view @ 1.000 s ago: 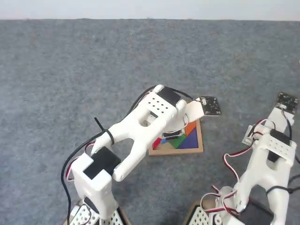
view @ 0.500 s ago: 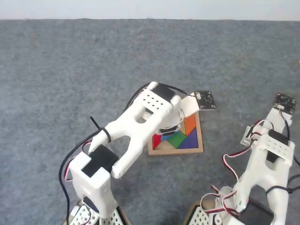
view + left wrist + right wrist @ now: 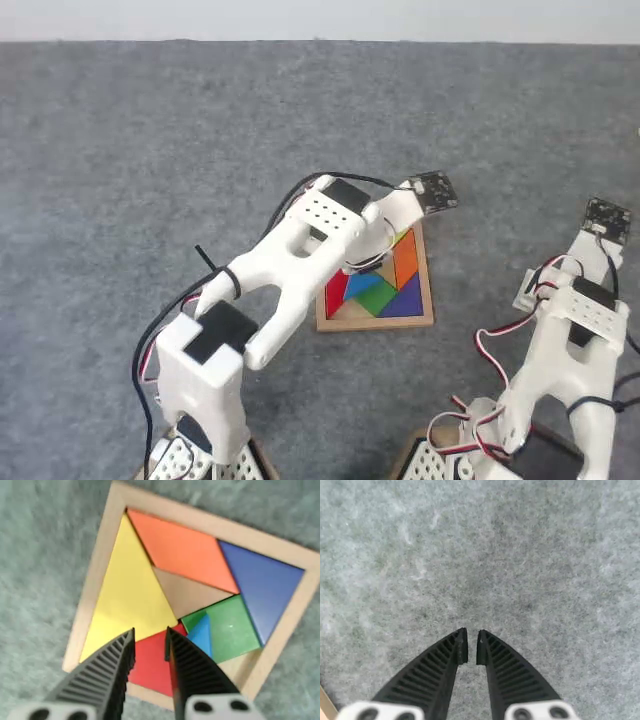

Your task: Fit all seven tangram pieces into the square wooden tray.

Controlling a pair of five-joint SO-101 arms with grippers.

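Note:
The square wooden tray [image 3: 95,575] [image 3: 375,322] lies on the grey carpet under my left arm [image 3: 300,260]. In it are a yellow triangle [image 3: 127,597], an orange parallelogram [image 3: 182,550], a dark blue triangle [image 3: 265,590], a tan triangle [image 3: 192,592], a green square [image 3: 230,630] and a red triangle [image 3: 150,662]. A small light blue triangle [image 3: 202,632] rests tilted against the green square, beside a bare wooden patch [image 3: 235,666]. My left gripper [image 3: 149,635] hangs above the red and yellow pieces, open and holding nothing. My right gripper [image 3: 471,647] is shut over bare carpet.
My right arm [image 3: 570,350] stands to the right of the tray, apart from it. Grey carpet [image 3: 150,150] stretches around the tray on all sides, up to a pale wall at the far edge.
My left arm has moved level toward the far edge of the tray, uncovering more of the coloured pieces. The right arm has hardly moved.

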